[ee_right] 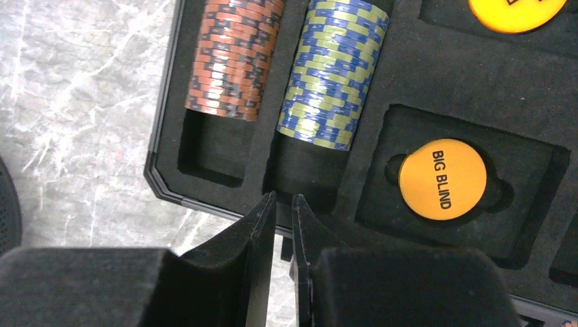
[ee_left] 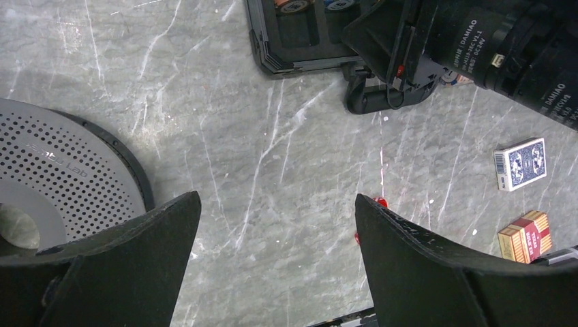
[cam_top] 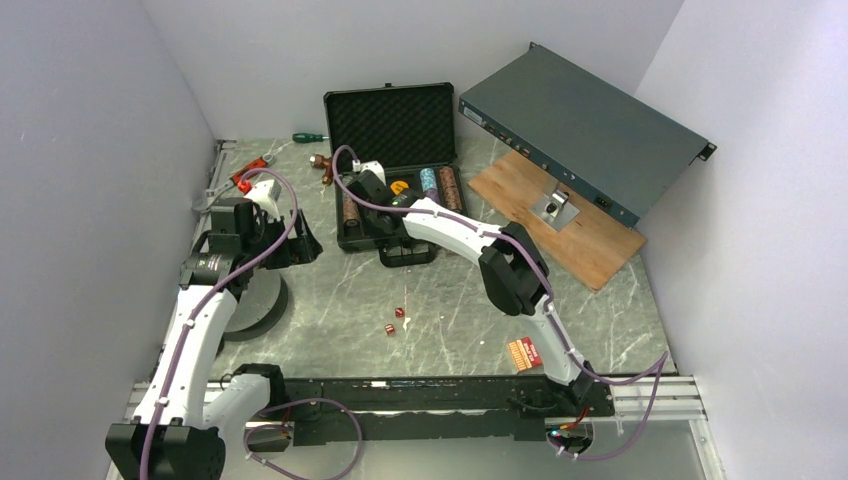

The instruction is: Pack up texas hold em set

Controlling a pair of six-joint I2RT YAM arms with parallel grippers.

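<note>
From above, the right arm (cam_top: pixel 450 225) hides much of the front of the case (cam_top: pixel 395 125). In the left wrist view one red die (ee_left: pixel 380 202) sits half behind a finger (ee_left: pixel 422 266) of the left hand (ee_left: pixel 277 201); the case runs off the top edge.

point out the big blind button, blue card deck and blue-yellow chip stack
big blind button (ee_right: pixel 442 179), right wrist view, centre of its orange face
blue card deck (ee_left: pixel 520 163), left wrist view, middle of its top face
blue-yellow chip stack (ee_right: pixel 334 75), right wrist view, midway along its side
</note>
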